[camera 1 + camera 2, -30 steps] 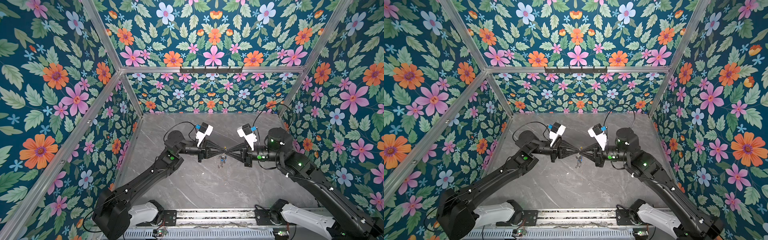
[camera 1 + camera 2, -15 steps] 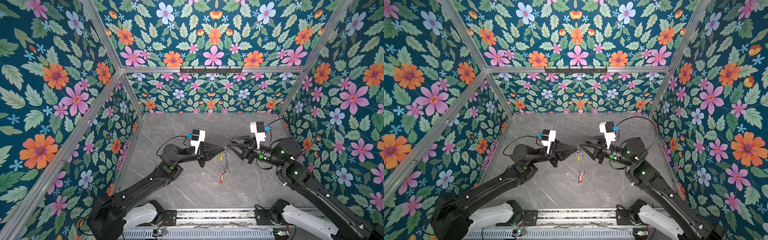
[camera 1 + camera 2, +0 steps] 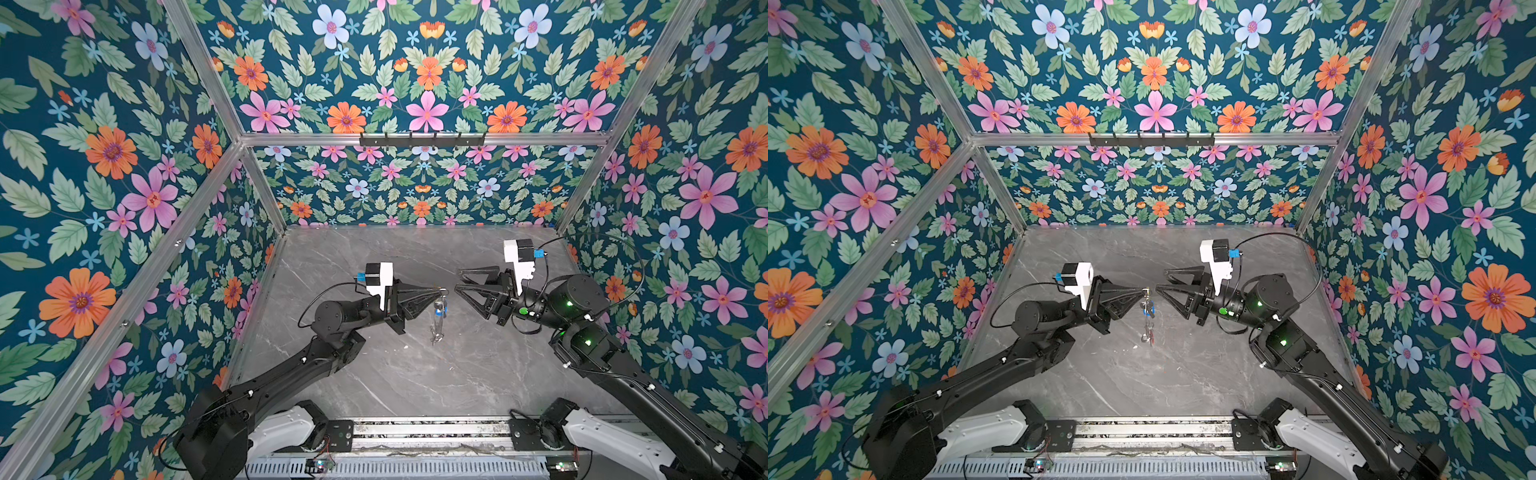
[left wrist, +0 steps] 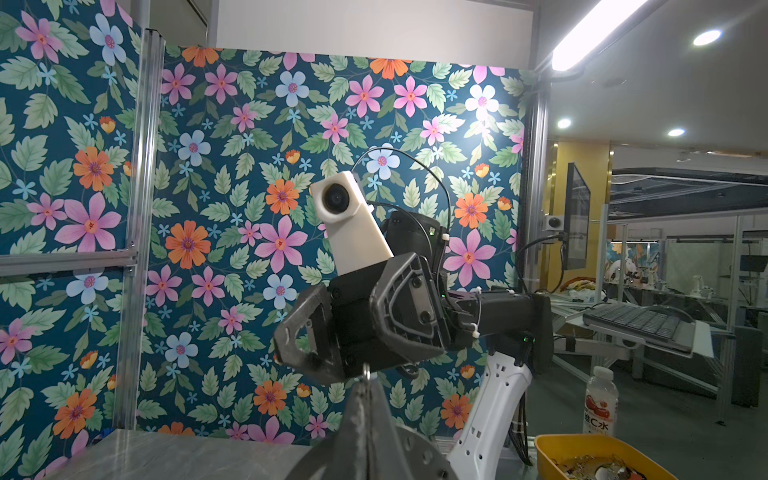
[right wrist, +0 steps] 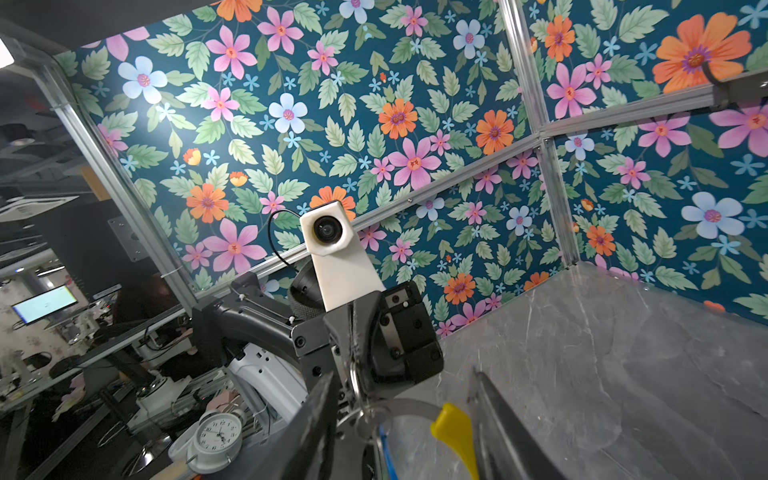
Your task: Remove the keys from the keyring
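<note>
The left end effector [image 3: 439,289] is pinching shut on a small silver ring at the top of the keyring [image 5: 452,432]. The keyring is hanging above the counter [image 3: 374,374], with the keys [image 3: 436,330] dangling beneath. The right end effector [image 3: 457,280] is facing it from just beside, jaws spread and gripping nothing. The task seems to be sitting between grasps. Next, the right side is likely needing to close on one key and work it off while the left is bracing.

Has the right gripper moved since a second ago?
Yes. The right gripper has risen, fingers apart; its wrist camera now sits past the hook rail's right end. The keyring hangs from the left gripper.
</note>
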Controlling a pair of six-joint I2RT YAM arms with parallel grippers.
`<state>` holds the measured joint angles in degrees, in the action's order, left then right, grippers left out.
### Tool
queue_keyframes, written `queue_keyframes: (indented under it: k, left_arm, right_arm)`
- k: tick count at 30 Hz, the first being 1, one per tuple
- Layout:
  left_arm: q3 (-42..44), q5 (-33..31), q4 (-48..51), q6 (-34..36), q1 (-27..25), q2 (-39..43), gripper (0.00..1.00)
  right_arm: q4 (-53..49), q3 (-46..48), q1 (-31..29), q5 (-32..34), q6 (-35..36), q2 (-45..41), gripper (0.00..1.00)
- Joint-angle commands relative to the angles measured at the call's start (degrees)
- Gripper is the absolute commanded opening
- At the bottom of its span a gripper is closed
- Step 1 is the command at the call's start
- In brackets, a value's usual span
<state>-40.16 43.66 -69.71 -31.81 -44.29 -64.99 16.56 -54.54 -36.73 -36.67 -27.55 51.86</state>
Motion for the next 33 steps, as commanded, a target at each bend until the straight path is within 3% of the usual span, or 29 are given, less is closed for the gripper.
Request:
queue_keyframes:
  k: [1, 12, 32, 33]
  left_arm:
    - [-0.2, 0.3, -4.4, -1.5, 0.0, -0.1, 0.00]
    - [0.3, -0.2, -6.1, -2.1, 0.0, -0.5, 0.00]
    - [0.3, -0.8, -7.5, -4.1, 0.1, -1.8, 0.00]
    - [0.3, -0.7, -7.0, -4.2, 0.1, -1.4, 0.05]
  right_arm:
    - [3.0, -1.5, 0.1, -7.6, 0.2, 1.9, 0.52]
    - [5.9, -1.7, 0.0, -12.9, -2.6, 4.5, 0.38]
    - [0.4, -2.7, 0.0, -12.4, -0.7, 5.2, 0.00]
    - [-1.4, -3.1, 0.0, -12.2, 0.0, 4.9, 0.00]
